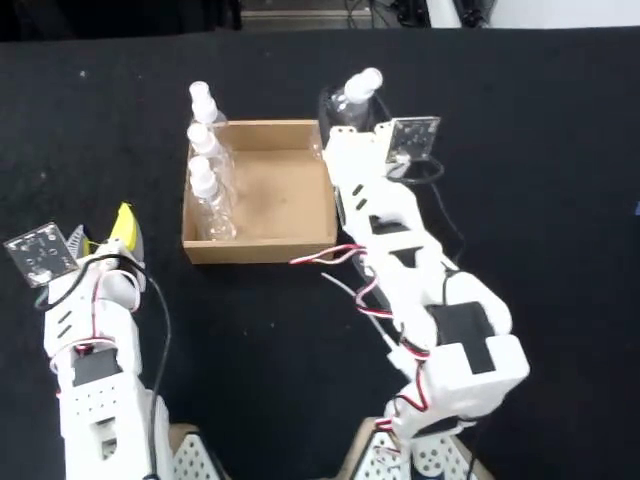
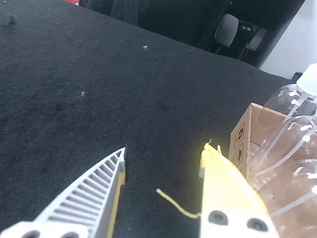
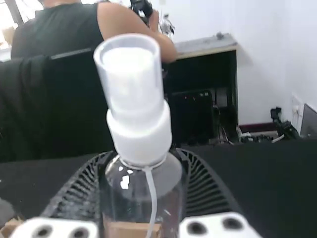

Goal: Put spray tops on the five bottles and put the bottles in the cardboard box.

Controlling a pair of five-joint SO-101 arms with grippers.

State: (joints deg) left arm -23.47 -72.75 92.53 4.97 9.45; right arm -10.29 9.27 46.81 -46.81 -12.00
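Three bottles [image 1: 212, 205] with white spray tops fitted stand in a row along one side wall of the cardboard box [image 1: 280, 190], the wall nearest the left arm. A fourth bottle [image 3: 139, 198] is clamped between the fingers of the right gripper [image 3: 143, 173], which closes on its clear shoulder just below the neck. In the high view this bottle is just outside the box, at the far corner on the right arm's side; whether it rests on the table or is lifted cannot be determined. Its spray top [image 3: 136, 99] is seated squarely on the neck. Status, as a judgement: three of five bottles complete, the fourth capped and awaiting placement, the fifth outstanding. Held bottle appearance: transparent body, white collar, translucent overcap above it, and a thin dip tube running down inside. The left gripper [image 2: 164, 148] hangs over the black table beside the box, jaws apart and holding nothing. The box floor beside the row is bare – room for the remaining bottles.
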